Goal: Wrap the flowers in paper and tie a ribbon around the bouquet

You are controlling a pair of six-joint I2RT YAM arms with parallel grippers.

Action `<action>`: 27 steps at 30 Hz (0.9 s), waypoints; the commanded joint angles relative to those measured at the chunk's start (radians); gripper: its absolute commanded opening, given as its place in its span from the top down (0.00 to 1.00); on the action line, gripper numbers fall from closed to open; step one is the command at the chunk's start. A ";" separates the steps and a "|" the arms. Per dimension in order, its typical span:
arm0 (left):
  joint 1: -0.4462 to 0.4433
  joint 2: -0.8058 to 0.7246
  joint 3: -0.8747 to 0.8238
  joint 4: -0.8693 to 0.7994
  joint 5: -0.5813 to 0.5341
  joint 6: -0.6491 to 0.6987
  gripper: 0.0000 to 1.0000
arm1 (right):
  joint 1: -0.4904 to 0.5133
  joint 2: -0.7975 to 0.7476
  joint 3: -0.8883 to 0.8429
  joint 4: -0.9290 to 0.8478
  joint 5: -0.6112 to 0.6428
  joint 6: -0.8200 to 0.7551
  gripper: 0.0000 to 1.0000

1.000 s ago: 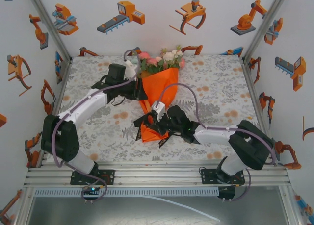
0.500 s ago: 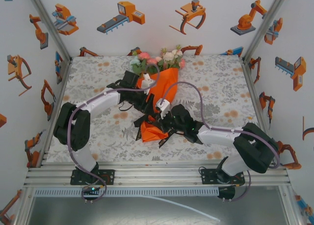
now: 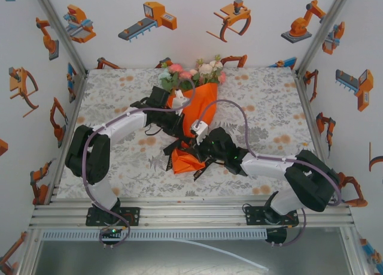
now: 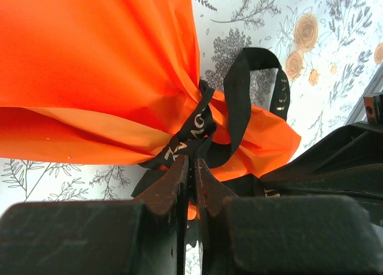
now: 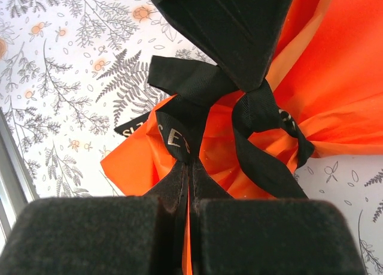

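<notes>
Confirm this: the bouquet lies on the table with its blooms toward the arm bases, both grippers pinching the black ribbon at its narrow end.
Wrong on direction: the top view shows the bouquet with its blooms toward the far edge of the table, not the near one. The rest stands.

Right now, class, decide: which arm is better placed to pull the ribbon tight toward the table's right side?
Probably the right: the right gripper is shut on the ribbon right of the knot; the left gripper pinches it from the left.
</notes>
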 commanded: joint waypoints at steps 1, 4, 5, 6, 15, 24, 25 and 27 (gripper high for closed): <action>-0.004 -0.052 -0.009 0.071 0.001 -0.056 0.86 | -0.007 -0.025 0.014 -0.018 0.042 0.013 1.00; -0.003 -0.070 -0.043 0.130 0.006 -0.087 0.86 | -0.009 -0.022 0.026 -0.028 0.038 0.012 1.00; -0.004 -0.068 -0.050 0.140 0.006 -0.093 0.86 | -0.008 -0.019 0.029 -0.028 0.035 0.012 1.00; -0.004 -0.064 -0.053 0.141 0.004 -0.094 0.86 | -0.008 -0.019 0.031 -0.027 0.032 0.014 1.00; -0.005 -0.071 -0.066 0.186 -0.007 -0.122 0.83 | -0.010 -0.015 0.041 -0.028 0.030 0.021 1.00; -0.007 -0.068 -0.092 0.237 0.002 -0.154 0.83 | -0.020 -0.016 0.066 -0.027 0.020 0.023 1.00; -0.007 -0.070 -0.095 0.240 0.004 -0.155 0.84 | -0.022 -0.019 0.066 -0.028 0.021 0.023 1.00; -0.007 -0.076 -0.097 0.248 0.009 -0.162 0.87 | -0.028 -0.022 0.069 -0.028 0.048 0.029 1.00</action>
